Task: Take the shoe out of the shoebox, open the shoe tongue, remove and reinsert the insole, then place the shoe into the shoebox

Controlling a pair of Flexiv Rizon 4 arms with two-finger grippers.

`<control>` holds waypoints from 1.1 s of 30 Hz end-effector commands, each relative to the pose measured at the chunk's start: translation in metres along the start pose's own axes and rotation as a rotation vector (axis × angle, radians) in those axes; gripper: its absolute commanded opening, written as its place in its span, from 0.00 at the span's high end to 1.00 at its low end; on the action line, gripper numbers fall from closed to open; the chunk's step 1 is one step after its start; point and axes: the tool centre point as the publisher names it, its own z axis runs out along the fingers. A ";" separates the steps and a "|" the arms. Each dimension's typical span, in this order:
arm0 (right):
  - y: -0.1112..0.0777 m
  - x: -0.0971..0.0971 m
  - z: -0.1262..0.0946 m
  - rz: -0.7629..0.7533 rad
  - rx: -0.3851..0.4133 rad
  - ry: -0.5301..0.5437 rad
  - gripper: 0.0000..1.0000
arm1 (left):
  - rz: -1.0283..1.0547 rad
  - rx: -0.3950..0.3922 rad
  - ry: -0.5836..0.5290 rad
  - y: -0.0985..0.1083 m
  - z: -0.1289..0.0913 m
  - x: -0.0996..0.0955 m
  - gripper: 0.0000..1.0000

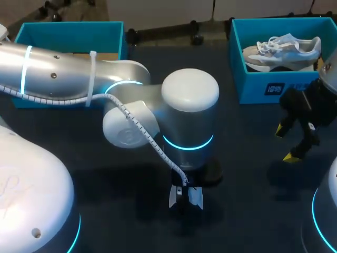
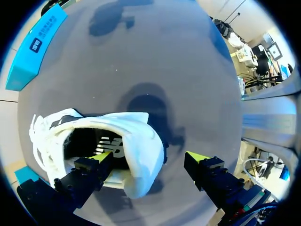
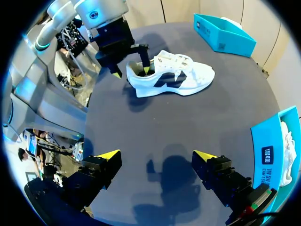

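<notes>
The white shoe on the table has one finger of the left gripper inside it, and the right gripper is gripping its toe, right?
Not quite. The right gripper grips nothing: the right wrist view shows it open over the table, well apart from the white shoe. The left gripper does have one finger inside it.

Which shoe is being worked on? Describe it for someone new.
In the middle of the dark table, under the left gripper, stands a white shoe with a dark side marking. Unlike the pale shoe in the blue box, it is outside any box, with one gripper finger inside its opening.
</notes>
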 end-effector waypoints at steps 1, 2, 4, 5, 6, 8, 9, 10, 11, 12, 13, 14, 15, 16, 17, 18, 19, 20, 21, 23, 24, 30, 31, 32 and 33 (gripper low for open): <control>0.000 0.000 0.001 0.001 0.003 -0.001 0.00 | 0.002 -0.013 0.007 -0.009 0.013 -0.002 0.04; 0.000 0.000 0.001 0.001 0.003 -0.001 0.00 | 0.005 -0.023 0.000 -0.010 0.014 -0.001 0.07; 0.000 0.000 0.001 0.001 0.003 -0.001 0.00 | 0.009 -0.028 -0.004 -0.011 0.015 -0.001 0.08; 0.000 0.000 0.001 0.001 0.003 -0.001 0.00 | 0.010 -0.034 -0.009 -0.012 0.015 0.000 0.07; 0.000 0.000 0.001 0.001 0.003 -0.001 0.00 | 0.012 -0.032 -0.007 -0.012 0.016 0.000 0.07; 0.000 0.000 0.001 0.001 0.003 -0.001 0.00 | 0.014 -0.032 -0.004 -0.014 0.019 0.000 0.09; 0.000 0.000 0.001 0.001 0.003 -0.001 0.00 | 0.015 -0.033 -0.001 -0.015 0.021 0.000 0.11; 0.000 0.000 0.001 0.001 0.003 -0.001 0.00 | 0.015 -0.037 0.003 -0.015 0.022 0.000 0.14; 0.000 0.000 0.001 0.001 0.003 -0.001 0.00 | 0.015 -0.039 0.006 -0.016 0.023 0.001 0.15; 0.000 0.000 0.001 0.001 0.003 -0.001 0.00 | 0.014 -0.041 0.009 -0.017 0.024 0.001 0.18; 0.000 0.000 0.001 0.001 0.003 -0.001 0.00 | 0.012 -0.047 0.005 -0.018 0.024 0.002 0.33; 0.000 0.000 0.001 0.001 0.003 -0.001 0.00 | 0.012 -0.047 0.006 -0.018 0.024 0.003 0.49; 0.000 0.000 0.001 0.001 0.003 -0.001 0.00 | 0.010 -0.050 0.006 -0.018 0.024 0.003 0.52; 0.000 0.000 0.001 0.001 0.003 -0.001 0.00 | 0.001 -0.062 0.005 -0.018 0.024 0.003 0.55; 0.000 0.000 0.001 0.001 0.003 -0.001 0.00 | -0.007 -0.078 0.017 -0.018 0.026 0.002 0.62; 0.000 0.000 0.001 0.001 0.003 -0.001 0.00 | -0.015 -0.088 0.010 -0.018 0.027 0.002 0.71; 0.000 0.000 0.001 0.001 0.003 -0.001 0.00 | -0.016 -0.089 0.013 -0.017 0.028 0.001 1.00; 0.000 0.000 0.001 0.001 0.003 -0.001 0.00 | -0.020 -0.092 0.016 -0.016 0.029 0.001 1.00; 0.000 0.000 0.001 0.001 0.003 -0.001 0.00 | -0.022 -0.093 0.016 -0.015 0.029 0.000 1.00; 0.000 0.000 0.001 0.001 0.003 -0.001 0.00 | -0.026 -0.092 0.019 -0.013 0.028 -0.001 1.00; 0.000 0.000 0.001 0.001 0.003 -0.001 0.00 | -0.029 -0.089 0.020 -0.012 0.028 -0.002 1.00; 0.000 0.000 0.001 0.001 0.003 -0.001 0.00 | -0.038 -0.073 0.009 -0.007 0.014 -0.002 1.00; 0.000 0.000 0.001 0.001 0.003 -0.001 0.00 | -0.035 -0.068 0.002 -0.005 0.009 -0.003 1.00; 0.000 0.000 0.001 0.001 0.003 -0.001 0.00 | -0.034 -0.062 -0.003 -0.002 0.003 -0.004 1.00; 0.000 0.000 0.001 0.001 0.003 -0.001 0.00 | -0.032 -0.056 -0.006 0.001 -0.003 -0.005 1.00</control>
